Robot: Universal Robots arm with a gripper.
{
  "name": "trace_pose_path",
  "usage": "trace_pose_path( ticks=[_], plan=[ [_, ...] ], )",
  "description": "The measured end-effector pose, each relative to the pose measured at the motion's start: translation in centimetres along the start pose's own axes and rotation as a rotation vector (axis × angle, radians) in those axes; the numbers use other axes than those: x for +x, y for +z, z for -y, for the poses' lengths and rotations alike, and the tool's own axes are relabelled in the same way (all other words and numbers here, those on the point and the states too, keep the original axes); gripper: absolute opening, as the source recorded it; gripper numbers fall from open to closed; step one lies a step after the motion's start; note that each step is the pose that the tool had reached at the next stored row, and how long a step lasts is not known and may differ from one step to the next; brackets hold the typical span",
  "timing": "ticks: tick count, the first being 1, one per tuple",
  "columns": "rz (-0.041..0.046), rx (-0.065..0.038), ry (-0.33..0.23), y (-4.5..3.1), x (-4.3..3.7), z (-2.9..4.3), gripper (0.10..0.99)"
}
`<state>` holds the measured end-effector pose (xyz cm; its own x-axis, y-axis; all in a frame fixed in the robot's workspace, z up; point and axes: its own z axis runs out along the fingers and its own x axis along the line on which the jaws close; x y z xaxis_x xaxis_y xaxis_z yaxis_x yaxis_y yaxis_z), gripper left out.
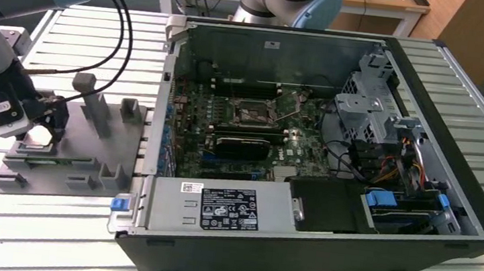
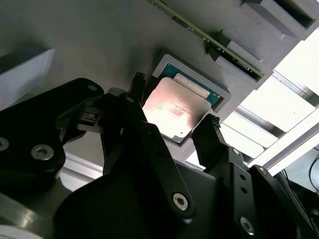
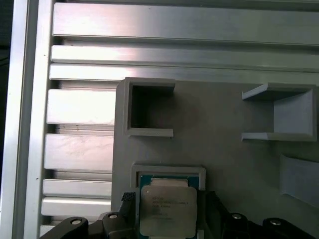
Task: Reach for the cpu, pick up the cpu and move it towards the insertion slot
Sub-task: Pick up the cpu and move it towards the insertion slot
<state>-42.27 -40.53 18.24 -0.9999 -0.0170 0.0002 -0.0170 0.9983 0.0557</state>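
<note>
Arm at the grey tray (image 1: 87, 153), which lay on the slatted aluminium bench (image 1: 52, 223) at the exterior view's left, beside the opened computer case (image 1: 478, 201). The gripper (image 1: 41, 135) stood low over the near end of the tray, close to its surface. In the second wrist view, the two black fingers (image 2: 212, 132) were open on opposite sides of the cpu (image 2: 172, 109), their tips just clear of its edges so that the chip lay ungripped between them with a small gap to be seen. The cpu, with its silvery face toward the camera, sat over a square raised-rim pocket (image 3: 167, 170) in the tray. A teal strip of the chip's own board showed beyond one edge of its silvery face. The chip had not cleared the pocket. The insertion slot (image 1: 251, 114), a small black square framed in metal, lay on the motherboard (image 1: 224, 133) inside the case, well apart from the gripper and toward the exterior view's right of it. Upright posts (image 1: 85, 85) rose from the tray behind the gripper.
</note>
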Motion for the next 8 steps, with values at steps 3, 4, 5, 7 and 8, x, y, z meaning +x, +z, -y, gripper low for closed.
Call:
trace_pose_path(
  ticks=[3, 4, 5, 7, 8],
  plan=[
    [-0.0001, -0.002, 0.000, -0.01, 0.00, 0.00, 0.651],
    [-0.0001, -0.002, 0.000, -0.01, 0.00, 0.00, 0.557],
    [-0.0001, -0.003, 0.000, -0.01, 0.00, 0.00, 0.557],
    [0.0001, -0.003, 0.000, 0.00, 0.00, 0.00, 0.545],
    [0.0003, -0.003, 0.000, -0.02, 0.00, 0.00, 0.545]
  ],
)
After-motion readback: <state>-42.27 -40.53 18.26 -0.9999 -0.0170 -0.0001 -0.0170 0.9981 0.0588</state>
